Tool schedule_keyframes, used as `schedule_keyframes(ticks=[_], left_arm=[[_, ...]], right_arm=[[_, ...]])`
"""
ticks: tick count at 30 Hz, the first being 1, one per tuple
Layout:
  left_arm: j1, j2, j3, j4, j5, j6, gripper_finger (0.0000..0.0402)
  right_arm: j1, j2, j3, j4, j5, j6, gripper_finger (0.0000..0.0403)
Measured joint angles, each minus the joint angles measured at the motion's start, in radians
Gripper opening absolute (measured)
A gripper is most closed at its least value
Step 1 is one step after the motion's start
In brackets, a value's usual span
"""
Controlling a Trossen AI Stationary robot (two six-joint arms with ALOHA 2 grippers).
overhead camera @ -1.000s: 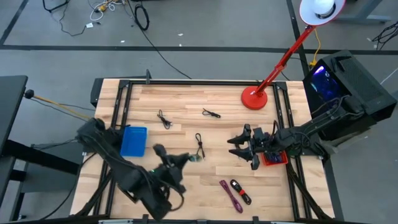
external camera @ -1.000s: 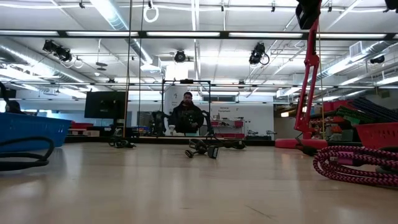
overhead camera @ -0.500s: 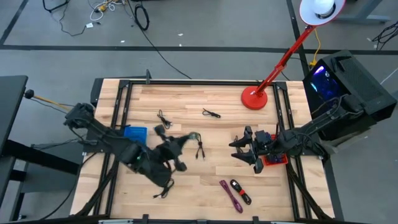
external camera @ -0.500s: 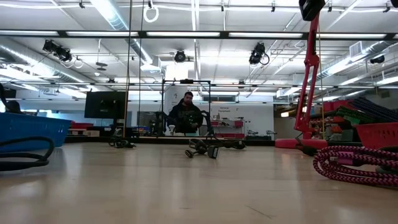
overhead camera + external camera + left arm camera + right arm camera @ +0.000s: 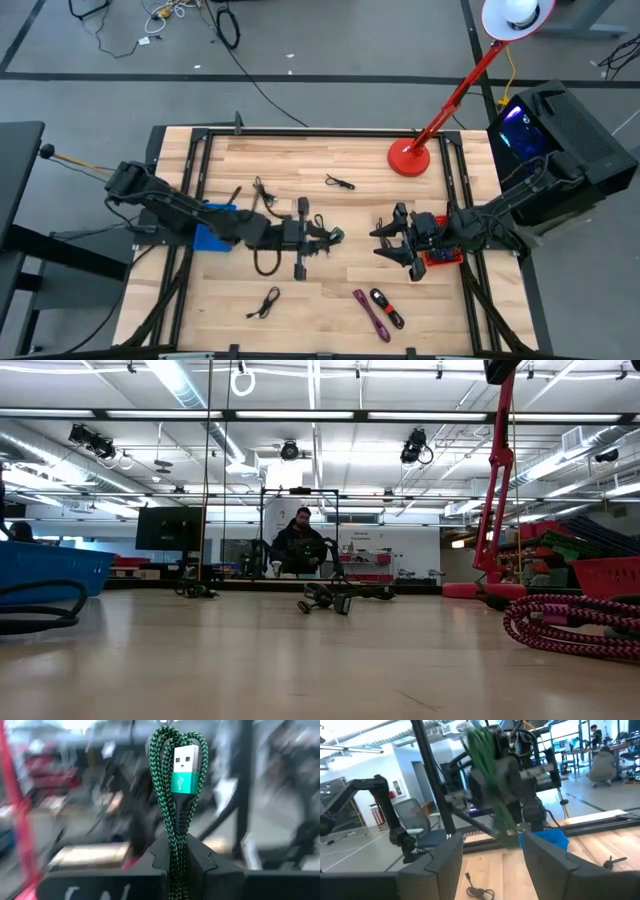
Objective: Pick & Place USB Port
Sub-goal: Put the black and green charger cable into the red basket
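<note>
A green braided USB cable (image 5: 176, 795), folded into a narrow bundle with a silver USB plug (image 5: 185, 758) at its free end, sits in my left gripper (image 5: 177, 867), which is shut on it. From above, that gripper (image 5: 328, 237) is over the table's middle, pointing toward the right. My right gripper (image 5: 388, 241) stands open a short way to its right, facing it. In the right wrist view, the green cable (image 5: 487, 765) shows ahead of the open right fingers (image 5: 492, 870). Neither gripper shows in the low view. My left gripper pinches the folded green cable between its two fingers, on the strands below the plug (image 5: 175, 855); several strands lie in the hold. The fingers come level from the table's left. The looped end and plug stick out past the fingertips, lifted clear of the table.
A blue bin (image 5: 210, 236) lies under the left arm and a red bin (image 5: 441, 256) under the right one. The red lamp base (image 5: 408, 158) stands at the far right. Black cables (image 5: 264, 190) (image 5: 339, 182) (image 5: 265, 302) and a magenta cable (image 5: 368, 312) lie scattered.
My left arm has swung from the table's near edge up and toward the middle, then stretched right toward the right gripper, carrying the green cable with it. A black cable near the near edge is now uncovered. The right gripper has stayed about where it was.
</note>
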Motion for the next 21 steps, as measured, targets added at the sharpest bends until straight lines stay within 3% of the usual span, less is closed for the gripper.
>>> schedule_keyframes(ticks=[6, 13, 21], left_arm=[[0.044, 0.056, -0.003, 0.265, 0.193, 0.02, 0.0026], [0.065, 0.097, -0.003, 0.316, 0.223, -0.007, 0.0026], [0.064, 0.155, 0.043, 0.349, 0.233, -0.006, 0.0026]], right_arm=[[0.0, 0.047, 0.001, 0.074, 0.015, -0.013, 0.0208], [-0.003, 0.136, 0.001, 0.233, -0.001, -0.099, 0.0208], [-0.021, 0.233, 0.106, 0.197, -0.045, -0.127, 0.0208]])
